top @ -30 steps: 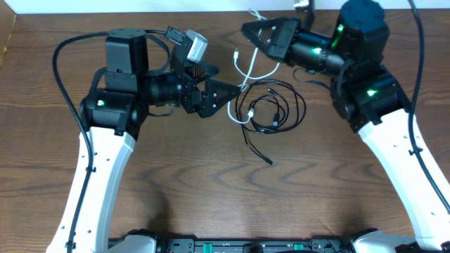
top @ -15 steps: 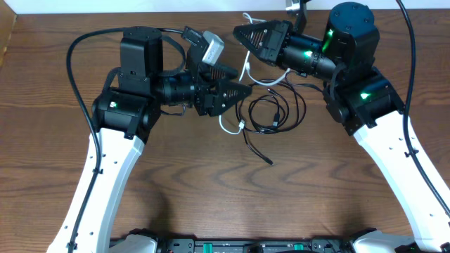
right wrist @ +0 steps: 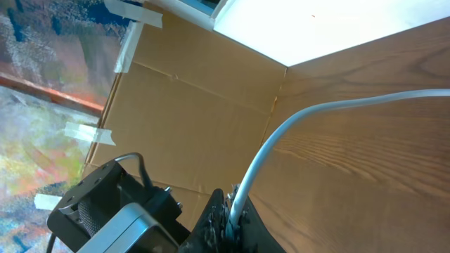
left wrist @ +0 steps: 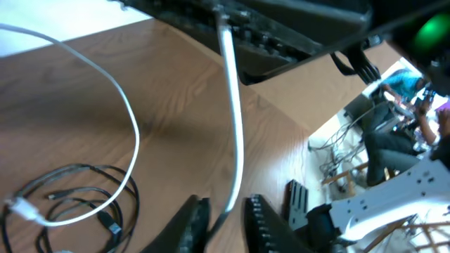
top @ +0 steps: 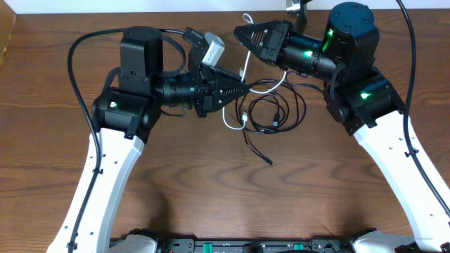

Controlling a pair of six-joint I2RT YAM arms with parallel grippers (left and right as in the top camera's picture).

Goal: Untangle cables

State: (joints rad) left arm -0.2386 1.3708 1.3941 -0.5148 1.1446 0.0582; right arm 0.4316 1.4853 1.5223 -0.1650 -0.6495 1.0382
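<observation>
White cable hangs above the black cables at mid-table from the right gripper, clamped on it at the far edge. It passes between the left gripper's nearly closed jaws; I cannot tell whether they grip it.

Left fingers nearly together, right fingers clamped shut

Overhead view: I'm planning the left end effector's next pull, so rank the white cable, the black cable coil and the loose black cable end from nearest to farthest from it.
1. The white cable, at the tip of the left end effector.
2. The black cable coil, just to its right.
3. The loose black cable end, farthest, lower in the picture.
</observation>
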